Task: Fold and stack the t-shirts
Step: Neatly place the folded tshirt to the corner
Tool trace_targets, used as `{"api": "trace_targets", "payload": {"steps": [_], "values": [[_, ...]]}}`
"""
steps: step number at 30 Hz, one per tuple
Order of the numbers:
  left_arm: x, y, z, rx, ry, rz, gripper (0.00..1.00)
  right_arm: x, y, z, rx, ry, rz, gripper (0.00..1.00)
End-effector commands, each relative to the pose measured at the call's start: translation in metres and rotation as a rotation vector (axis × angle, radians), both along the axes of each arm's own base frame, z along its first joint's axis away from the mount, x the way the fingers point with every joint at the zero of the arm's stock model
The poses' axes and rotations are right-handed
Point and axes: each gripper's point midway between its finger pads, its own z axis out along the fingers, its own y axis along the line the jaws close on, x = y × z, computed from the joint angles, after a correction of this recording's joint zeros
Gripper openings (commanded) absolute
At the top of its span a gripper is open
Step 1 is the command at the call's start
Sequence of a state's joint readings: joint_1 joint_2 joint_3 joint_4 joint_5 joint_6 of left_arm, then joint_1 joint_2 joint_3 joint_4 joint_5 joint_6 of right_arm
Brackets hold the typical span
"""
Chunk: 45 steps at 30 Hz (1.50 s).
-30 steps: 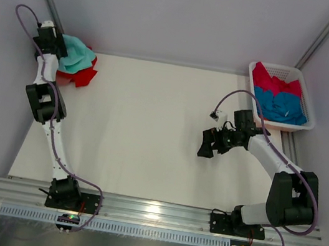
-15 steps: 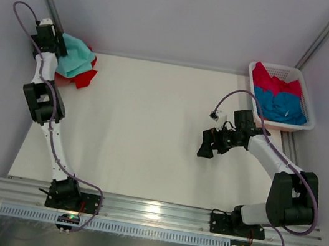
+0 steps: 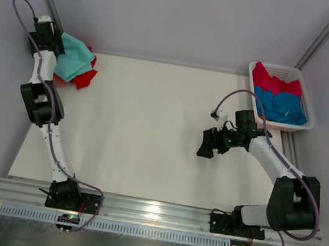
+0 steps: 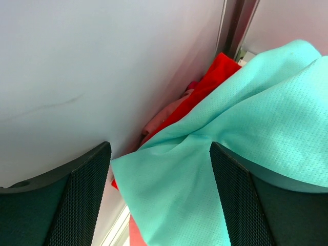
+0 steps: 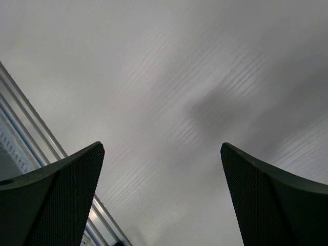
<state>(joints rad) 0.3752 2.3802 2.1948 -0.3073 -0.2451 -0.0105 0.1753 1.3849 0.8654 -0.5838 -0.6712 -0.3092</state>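
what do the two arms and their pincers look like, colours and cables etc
Both the left arm and the right arm have slim white links joined by bulky black joints. A thin purple-grey cable loops off each wrist and runs along the arm. The left pincer and right pincer have broad black fingers with a fine dotted texture.

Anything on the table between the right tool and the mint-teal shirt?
No. In the top view, only bare table lies between the right tool and the mint-teal shirt.
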Motion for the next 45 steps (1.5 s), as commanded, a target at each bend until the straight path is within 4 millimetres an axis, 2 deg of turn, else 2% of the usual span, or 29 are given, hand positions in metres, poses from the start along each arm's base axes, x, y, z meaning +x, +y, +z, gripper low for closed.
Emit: {"api": "trace_targets", "payload": {"steps": [1, 9, 11, 12, 13, 18, 19, 22, 23, 26, 27, 29, 30, 32, 33, 36, 37, 38, 39, 40, 41, 42, 45], "values": [[-0.015, 0.021, 0.072, 0.098, -0.109, 0.086, 0.81, 0.001, 0.004, 0.012, 0.034, -0.049, 0.020, 0.99], [-0.013, 0.019, 0.090, 0.094, -0.195, 0.092, 0.82, 0.001, 0.004, 0.012, 0.037, -0.051, 0.021, 0.99], [-0.008, 0.009, 0.098, 0.073, -0.230, 0.035, 0.82, 0.001, 0.004, 0.011, 0.036, -0.049, 0.021, 1.00], [-0.008, 0.004, 0.096, 0.059, -0.237, 0.012, 0.82, 0.001, 0.004, 0.011, 0.035, -0.047, 0.019, 0.99], [-0.006, -0.001, 0.116, 0.062, -0.288, -0.012, 0.83, 0.001, 0.004, 0.011, 0.036, -0.047, 0.021, 1.00], [-0.001, -0.041, 0.148, -0.057, -0.377, -0.170, 0.83, 0.000, 0.004, 0.010, 0.036, -0.047, 0.023, 0.99], [-0.002, -0.058, 0.155, -0.087, -0.381, -0.244, 0.83, 0.000, 0.004, 0.011, 0.037, -0.050, 0.023, 0.99], [-0.005, -0.075, 0.151, -0.108, -0.349, -0.298, 0.83, 0.000, 0.006, 0.013, 0.046, -0.050, 0.026, 0.99], [-0.007, -0.084, 0.160, -0.106, -0.362, -0.327, 0.83, -0.001, 0.006, 0.013, 0.047, -0.050, 0.027, 0.99], [-0.005, -0.101, 0.148, -0.114, -0.325, -0.385, 0.83, -0.001, 0.008, 0.015, 0.060, -0.048, 0.032, 0.99], [-0.003, -0.115, 0.144, -0.137, -0.313, -0.439, 0.83, -0.001, 0.008, 0.015, 0.063, -0.049, 0.036, 1.00], [-0.002, -0.126, 0.132, -0.153, -0.278, -0.476, 0.83, -0.002, 0.009, 0.016, 0.069, -0.048, 0.037, 0.99], [-0.001, -0.140, 0.122, -0.169, -0.248, -0.503, 0.83, -0.002, 0.009, 0.016, 0.071, -0.047, 0.036, 0.99], [0.000, -0.162, 0.115, -0.165, -0.219, -0.602, 0.83, -0.003, 0.009, 0.017, 0.072, -0.049, 0.039, 0.99], [0.001, -0.180, 0.107, -0.180, -0.194, -0.639, 0.84, -0.002, 0.009, 0.017, 0.071, -0.050, 0.037, 1.00], [0.005, -0.216, 0.102, -0.171, -0.162, -0.778, 0.84, -0.002, 0.008, 0.017, 0.066, -0.057, 0.036, 0.99], [0.007, -0.224, 0.085, -0.198, -0.122, -0.800, 0.84, -0.001, 0.008, 0.018, 0.066, -0.059, 0.035, 0.99], [0.009, -0.228, 0.081, -0.204, -0.112, -0.815, 0.84, -0.001, 0.008, 0.017, 0.065, -0.061, 0.038, 0.99], [0.014, -0.235, 0.086, -0.201, -0.123, -0.838, 0.84, -0.001, 0.007, 0.018, 0.062, -0.067, 0.039, 0.99], [0.016, -0.238, 0.079, -0.216, -0.109, -0.845, 0.84, -0.001, 0.008, 0.018, 0.061, -0.068, 0.040, 0.99], [0.023, -0.237, 0.060, -0.231, -0.085, -0.842, 0.84, 0.000, 0.007, 0.018, 0.058, -0.073, 0.039, 0.99], [0.029, -0.239, 0.062, -0.222, -0.094, -0.848, 0.84, 0.000, 0.006, 0.019, 0.053, -0.078, 0.036, 0.99], [0.043, -0.236, 0.040, -0.231, -0.080, -0.846, 0.84, 0.001, 0.004, 0.018, 0.039, -0.089, 0.034, 0.99]]}}
